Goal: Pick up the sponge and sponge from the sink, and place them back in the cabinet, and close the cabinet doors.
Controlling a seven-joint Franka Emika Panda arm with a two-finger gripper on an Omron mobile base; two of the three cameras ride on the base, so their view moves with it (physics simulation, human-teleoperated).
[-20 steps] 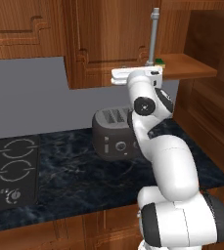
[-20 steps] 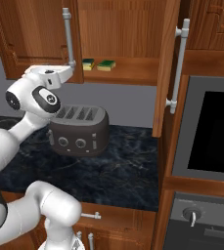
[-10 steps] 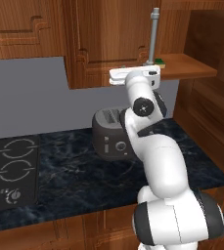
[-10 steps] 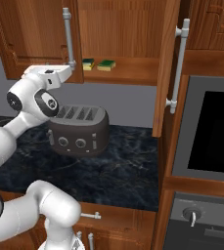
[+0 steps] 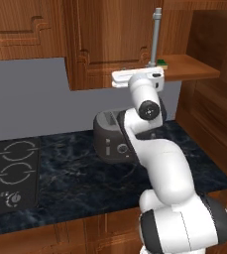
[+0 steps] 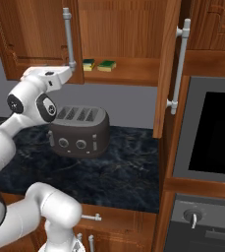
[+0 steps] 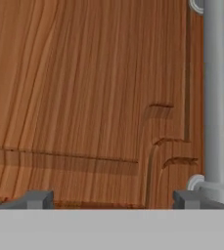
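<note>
Two green-topped yellow sponges (image 6: 88,64) (image 6: 106,65) lie side by side on the cabinet's wooden shelf (image 6: 128,74). One sponge (image 5: 160,63) peeks out beside the handle in the left base view. The left cabinet door (image 6: 35,39) with its silver bar handle (image 6: 68,37) is closed, and the right door (image 6: 165,69) stands open. My gripper (image 6: 67,74) is at the lower end of the left door's handle (image 7: 216,93). It faces the door panel (image 7: 84,97), open, with nothing between its fingertips (image 7: 35,199). The sink is out of view.
A dark four-slot toaster (image 6: 79,130) stands on the black marble counter (image 6: 124,172) below the cabinet. A stovetop (image 5: 8,173) lies at the left. A built-in oven (image 6: 212,133) fills the right side. The right door's handle (image 6: 180,64) juts out toward the base.
My hand is still at the left door's handle and the arm has shifted a little. Doors and sponges have not moved.
</note>
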